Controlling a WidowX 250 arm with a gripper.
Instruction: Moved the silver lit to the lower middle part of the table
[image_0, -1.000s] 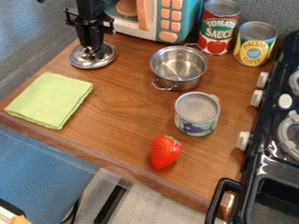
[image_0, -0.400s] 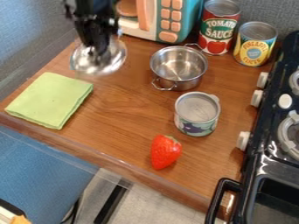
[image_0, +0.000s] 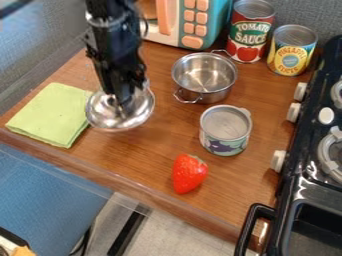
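Observation:
My black gripper (image_0: 125, 101) hangs over the left part of the wooden table (image_0: 150, 142), shut on the silver lid (image_0: 115, 119) by its middle. The round, shiny lid is seen slightly from above, its left edge overlapping the right side of the green cloth in this view. It appears raised off the wood.
A folded green cloth (image_0: 48, 114) lies at left. Right of the lid are a steel pot (image_0: 204, 80), a can (image_0: 226, 131) and a strawberry (image_0: 189, 173). Two food cans and a toy microwave (image_0: 190, 25) stand behind; a black stove (image_0: 314, 175) borders the right.
The arm has come further into view from the top, carrying the silver lid toward the front of the table and slightly right. The other objects have stayed put.

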